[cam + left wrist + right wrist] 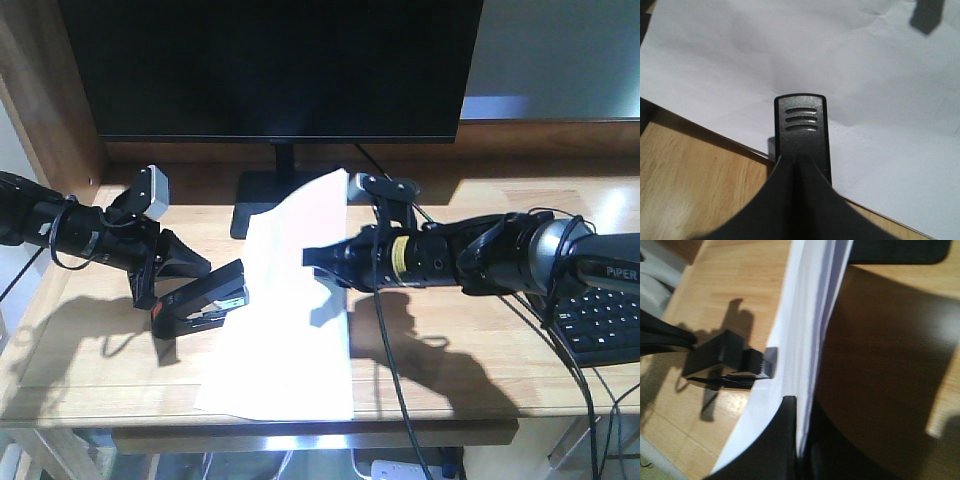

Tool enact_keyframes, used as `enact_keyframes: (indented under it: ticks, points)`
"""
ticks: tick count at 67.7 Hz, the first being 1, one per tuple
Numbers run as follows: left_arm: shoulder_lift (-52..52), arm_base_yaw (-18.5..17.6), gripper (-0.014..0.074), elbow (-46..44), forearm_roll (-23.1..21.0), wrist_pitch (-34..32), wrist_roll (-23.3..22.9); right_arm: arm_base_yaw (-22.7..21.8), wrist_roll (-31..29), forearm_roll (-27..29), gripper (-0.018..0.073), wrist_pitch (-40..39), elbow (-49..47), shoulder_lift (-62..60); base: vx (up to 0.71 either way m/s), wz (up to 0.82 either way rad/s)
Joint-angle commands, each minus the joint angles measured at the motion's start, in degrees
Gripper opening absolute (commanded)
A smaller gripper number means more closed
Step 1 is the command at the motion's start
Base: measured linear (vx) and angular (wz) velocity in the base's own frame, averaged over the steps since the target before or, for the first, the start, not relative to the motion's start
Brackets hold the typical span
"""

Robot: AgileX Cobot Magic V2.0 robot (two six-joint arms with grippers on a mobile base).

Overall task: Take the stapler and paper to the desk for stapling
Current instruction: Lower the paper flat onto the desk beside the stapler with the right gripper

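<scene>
Bench (90, 370): light wood, visible grain, glossy finish. Paper (290, 350): plain white sheet, lightly creased. Its near end lies flat on the bench below the right claw (318, 258) and its far end is lifted and curling. Right claw is pinched tight on the paper's right edge, and the wrist view shows the sheet edge-on between the black fingers (787, 412). Right arm (520, 255) reaches in roughly level from the right, with "PiPER" in white on its grey housing. Left claw (178, 290) is clamped on the stapler (205, 298), arm angled down from the left. Stapler is black plastic with three moulded ribs on top and a red-orange bit at the rear. Its nose points toward the right claw and overlaps the paper's left edge. Can't tell if it touches the bench. Black keyboard (600, 320) sits right of the right claw. Black monitor (270, 60), screen dark, stands behind both claws.
</scene>
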Motion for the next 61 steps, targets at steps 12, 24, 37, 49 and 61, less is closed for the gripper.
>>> enact_keyframes:
  ticks: [12,24,37,49,61]
  points:
    - [-3.4,-0.2,-0.0006,-1.4,-3.2,1.8,-0.6,-0.2,-2.4,4.2,-0.0002,-4.5,-2.6,-1.6,0.0,0.0]
    - [-3.4,-0.2,-0.0006,-1.4,-3.2,1.8,-0.6,-0.2,-2.3,5.1,-0.0002,-3.9,-2.6,1.0,0.0,0.0]
    - [-3.4,-0.2,-0.0006,-1.4,-3.2,1.8,-0.6,-0.2,-2.4,6.2,-0.0002,-4.5,-4.2,4.2,0.0,0.0]
    - [-3.4,-0.2,-0.0006,-1.4,-3.2,1.8,-0.6,-0.2,-2.2,6.4,0.0006,-4.6,-6.9,6.6,0.0,0.0]
    - [-3.4,-0.2,-0.0006,-1.4,-3.2,1.8,-0.6,-0.2,-2.1,6.9,0.0063,-5.3,-7.6,8.1,0.0,0.0]
